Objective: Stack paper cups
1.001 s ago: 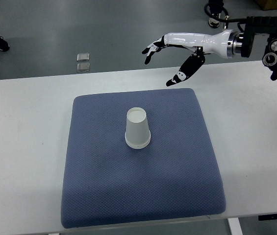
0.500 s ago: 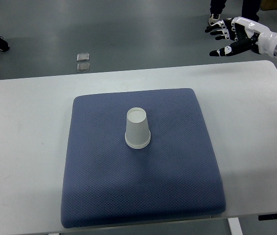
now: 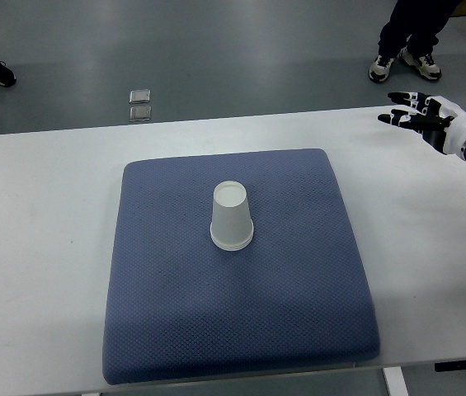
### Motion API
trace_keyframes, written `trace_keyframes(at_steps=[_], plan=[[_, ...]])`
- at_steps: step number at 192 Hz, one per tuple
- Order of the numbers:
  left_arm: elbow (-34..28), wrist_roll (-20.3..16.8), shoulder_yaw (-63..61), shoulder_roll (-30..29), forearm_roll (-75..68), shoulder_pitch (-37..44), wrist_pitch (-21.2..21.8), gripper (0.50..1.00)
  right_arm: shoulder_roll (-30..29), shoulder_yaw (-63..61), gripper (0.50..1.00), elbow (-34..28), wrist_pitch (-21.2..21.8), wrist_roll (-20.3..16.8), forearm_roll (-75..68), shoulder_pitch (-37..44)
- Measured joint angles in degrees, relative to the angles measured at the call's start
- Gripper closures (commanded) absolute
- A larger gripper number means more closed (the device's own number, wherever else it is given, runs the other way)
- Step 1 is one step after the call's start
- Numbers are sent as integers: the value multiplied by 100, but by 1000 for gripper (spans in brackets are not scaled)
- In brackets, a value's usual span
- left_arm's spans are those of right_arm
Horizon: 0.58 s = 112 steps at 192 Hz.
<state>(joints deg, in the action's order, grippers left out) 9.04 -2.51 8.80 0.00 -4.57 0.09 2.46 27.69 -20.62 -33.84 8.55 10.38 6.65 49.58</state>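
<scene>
Paper cups (image 3: 232,217), seen as one inverted white stack with the flat base uppermost and the rolled rims down, stand at the centre of a blue mat (image 3: 175,313). The stack's long axis is upright, tapering toward the top; more than one rim appears to show at the bottom, so the cups seem nested already. The mat is a square, rounded-corner pad with a fine dotted weave, and it lies on a smooth white surface (image 3: 43,247).

The right hand (image 3: 418,117) shows at the right edge, over the far right corner of the surface, fingers spread apart and holding nothing. Its shell is glossy white with black joints. From this hand the cups lie well apart, to the left and nearer the robot, with open mat between. No left hand shows, so the right one is the nearer of the two.

Judged from the stack standing alone, the task looks complete or nearly so; no loose cup is visible.

Beyond the surface, on the grey floor, two small square tiles (image 3: 140,105) lie one behind the other, and a person's shoes (image 3: 406,64) stand at the far right.
</scene>
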Motion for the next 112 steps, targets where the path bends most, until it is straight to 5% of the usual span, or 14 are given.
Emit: trace_keyframes(at_steps=[112], plan=[[0,0,0,0,0,0,0,500,-253,-454,581,-27,351,34,-111,-288]])
